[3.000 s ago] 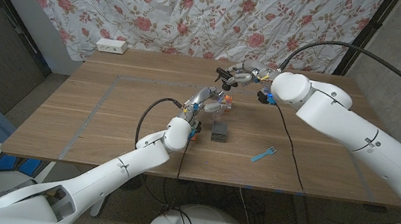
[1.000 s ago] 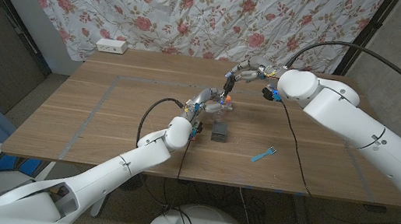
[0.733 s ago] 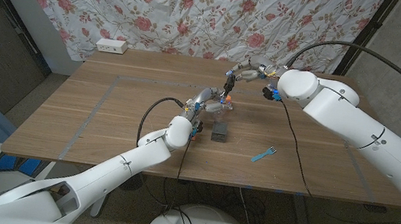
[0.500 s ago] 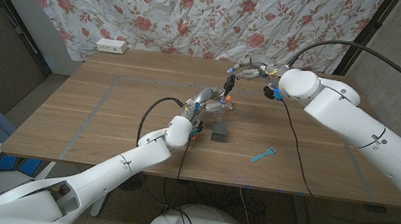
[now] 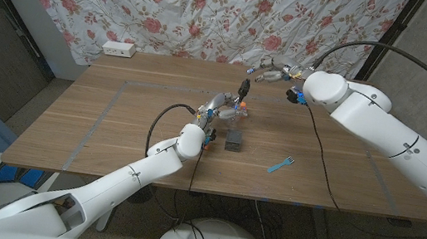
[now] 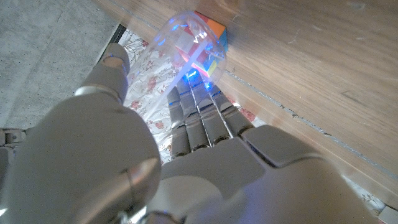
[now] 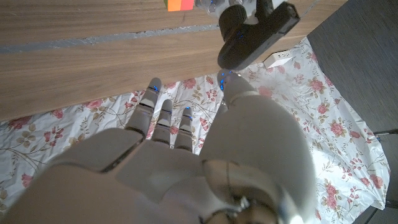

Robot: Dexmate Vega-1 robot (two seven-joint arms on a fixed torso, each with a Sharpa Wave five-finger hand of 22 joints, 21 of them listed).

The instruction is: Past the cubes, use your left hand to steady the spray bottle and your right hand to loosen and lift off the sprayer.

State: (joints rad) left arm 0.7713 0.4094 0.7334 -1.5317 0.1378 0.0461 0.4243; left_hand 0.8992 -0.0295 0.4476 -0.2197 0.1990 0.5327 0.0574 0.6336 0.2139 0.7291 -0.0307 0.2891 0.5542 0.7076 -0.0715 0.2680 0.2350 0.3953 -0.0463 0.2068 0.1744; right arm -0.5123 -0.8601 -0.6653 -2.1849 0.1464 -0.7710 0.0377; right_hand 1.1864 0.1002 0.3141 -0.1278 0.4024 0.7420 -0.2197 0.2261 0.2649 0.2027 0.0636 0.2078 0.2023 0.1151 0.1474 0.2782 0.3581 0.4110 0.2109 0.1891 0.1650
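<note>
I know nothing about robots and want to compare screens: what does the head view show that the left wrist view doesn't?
The head view adds the right hand near the black sprayer, a dark grey cube and a blue strip. The left wrist view adds a close-up of the clear plastic spray bottle. Both share the left hand gripping it, the wooden table, the floral curtain.

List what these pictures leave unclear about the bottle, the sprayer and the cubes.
- Spray bottle: head view too small; left hand wraps it, so its neck is hidden.
- Sprayer: right wrist view shows it on the bottle, clear of the right hand's fingertips; tube cut off by the edge.
- Cubes: colours readable, but the colourful one is partly hidden.
</note>
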